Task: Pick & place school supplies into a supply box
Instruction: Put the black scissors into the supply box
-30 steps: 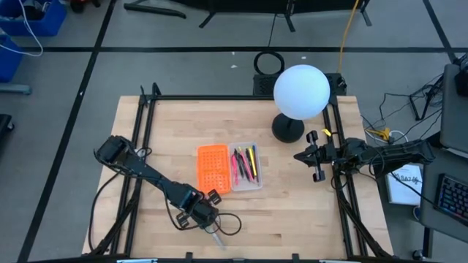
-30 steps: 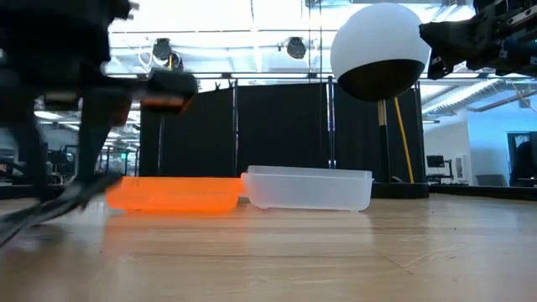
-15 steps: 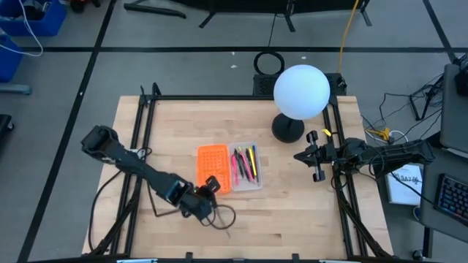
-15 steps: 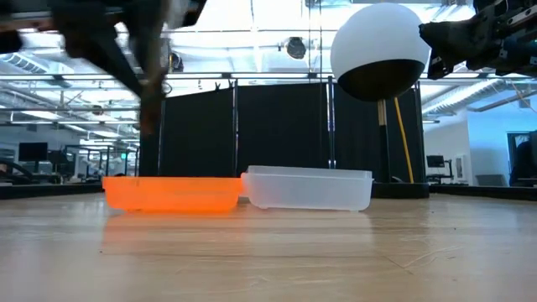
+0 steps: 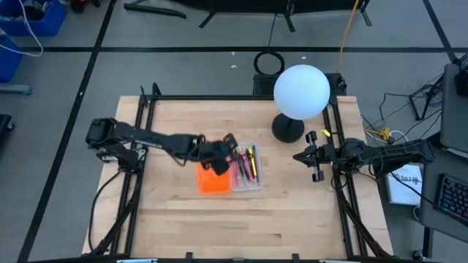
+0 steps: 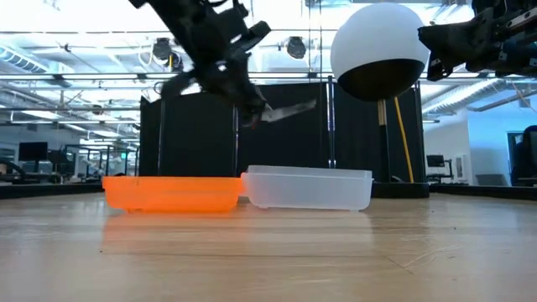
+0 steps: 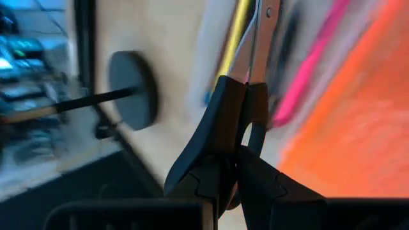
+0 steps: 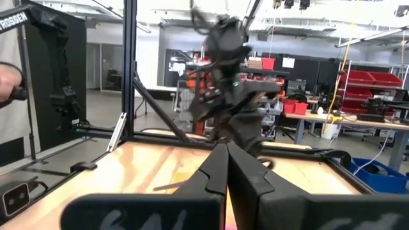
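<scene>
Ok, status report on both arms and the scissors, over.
Left pincer shut on scissors, held in the air over the supply box. Right pincer shut, waiting at the table's right edge. Pens already in the tray; nothing blocking.

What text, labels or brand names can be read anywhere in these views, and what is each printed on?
"TROSSEN", partly cut off by the picture's edge: white letters on the black robot arm at the upper left, right wrist view.
White marks on the housing behind the right tool's fingers: too blurred to read.
Paper sheet beside the table, high view: print too small to read.
Nothing readable on the supply box, the scissors or the pens.
</scene>
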Controlling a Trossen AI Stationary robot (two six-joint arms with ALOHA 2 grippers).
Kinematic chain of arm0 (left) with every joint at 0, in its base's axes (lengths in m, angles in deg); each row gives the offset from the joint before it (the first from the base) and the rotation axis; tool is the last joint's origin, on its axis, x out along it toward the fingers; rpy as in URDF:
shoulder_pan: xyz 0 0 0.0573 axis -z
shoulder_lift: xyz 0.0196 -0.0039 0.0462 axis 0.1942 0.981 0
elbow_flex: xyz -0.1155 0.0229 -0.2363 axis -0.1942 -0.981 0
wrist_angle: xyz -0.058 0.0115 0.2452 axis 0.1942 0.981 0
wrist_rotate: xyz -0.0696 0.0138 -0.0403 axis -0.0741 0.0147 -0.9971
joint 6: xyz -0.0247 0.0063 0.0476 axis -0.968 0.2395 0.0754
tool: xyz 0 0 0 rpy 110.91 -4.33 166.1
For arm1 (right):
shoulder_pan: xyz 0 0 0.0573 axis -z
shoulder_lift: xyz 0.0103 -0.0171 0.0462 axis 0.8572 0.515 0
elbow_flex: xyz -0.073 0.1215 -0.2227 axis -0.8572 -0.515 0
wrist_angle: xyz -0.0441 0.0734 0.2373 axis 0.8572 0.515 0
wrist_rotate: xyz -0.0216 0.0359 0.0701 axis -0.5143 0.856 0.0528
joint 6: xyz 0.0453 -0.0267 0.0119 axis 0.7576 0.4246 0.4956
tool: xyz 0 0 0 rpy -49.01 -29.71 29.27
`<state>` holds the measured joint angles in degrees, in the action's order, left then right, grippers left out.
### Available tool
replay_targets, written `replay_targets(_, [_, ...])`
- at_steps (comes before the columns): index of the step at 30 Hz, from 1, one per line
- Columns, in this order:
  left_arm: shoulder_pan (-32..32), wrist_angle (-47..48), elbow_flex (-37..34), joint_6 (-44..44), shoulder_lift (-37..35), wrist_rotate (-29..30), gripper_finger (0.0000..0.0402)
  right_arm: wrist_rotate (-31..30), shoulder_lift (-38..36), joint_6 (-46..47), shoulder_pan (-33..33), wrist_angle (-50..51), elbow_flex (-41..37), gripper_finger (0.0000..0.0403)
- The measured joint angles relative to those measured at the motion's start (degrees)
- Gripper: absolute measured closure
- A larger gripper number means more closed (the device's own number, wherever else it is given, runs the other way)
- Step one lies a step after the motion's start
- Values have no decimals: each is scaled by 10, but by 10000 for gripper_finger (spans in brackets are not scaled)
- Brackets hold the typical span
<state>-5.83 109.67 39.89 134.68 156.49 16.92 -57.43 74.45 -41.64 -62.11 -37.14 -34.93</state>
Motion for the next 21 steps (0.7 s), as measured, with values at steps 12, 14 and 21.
replay_targets(12, [-100,-99,1,256,98,-80,361,-47,34,9,0,15,0,403])
replay_targets(14, [-101,-112,2,286,116,-81,361,-69,41,18,0,14,0,403])
replay_targets(21, [-96,-71,64,301,168,-113,360,-75,57,13,0,13,0,403])
